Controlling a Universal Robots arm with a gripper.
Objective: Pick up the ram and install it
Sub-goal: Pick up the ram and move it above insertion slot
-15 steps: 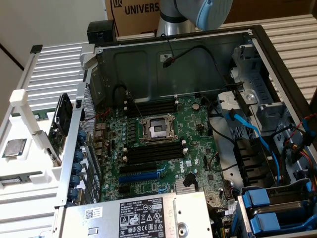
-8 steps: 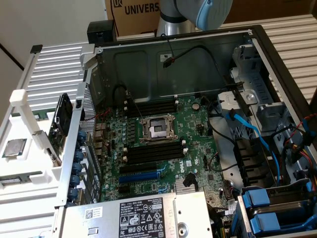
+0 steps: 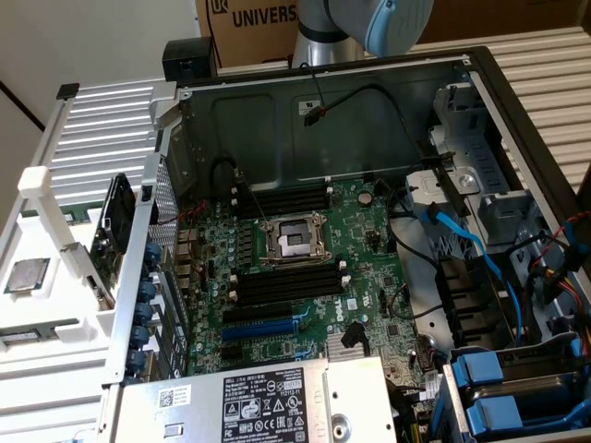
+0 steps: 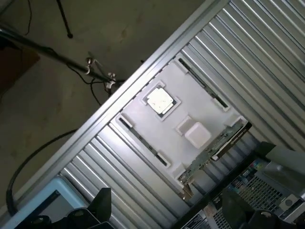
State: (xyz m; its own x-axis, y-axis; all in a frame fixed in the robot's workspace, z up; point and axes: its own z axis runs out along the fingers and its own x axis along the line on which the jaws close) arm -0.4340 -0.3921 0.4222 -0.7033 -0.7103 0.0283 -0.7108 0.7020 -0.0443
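A: Two fingers of the gripper (image 4: 169,209) are standing wide apart, seemingly holding nothing; where is the ram (image 4: 217,147) sitting?
B: It is lying along the white tray's (image 4: 205,107) edge, untouched.

two ram (image 4: 215,150) sticks, one processor chip (image 4: 161,101), one motherboard (image 3: 369,277).

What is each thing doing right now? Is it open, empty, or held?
Thin green ram sticks: on edge in the white plastic holder, not held.
Square silver processor chip: flat in the holder.
Long black memory slots: empty.
Metal computer case: side open.
Gripper: open, empty.
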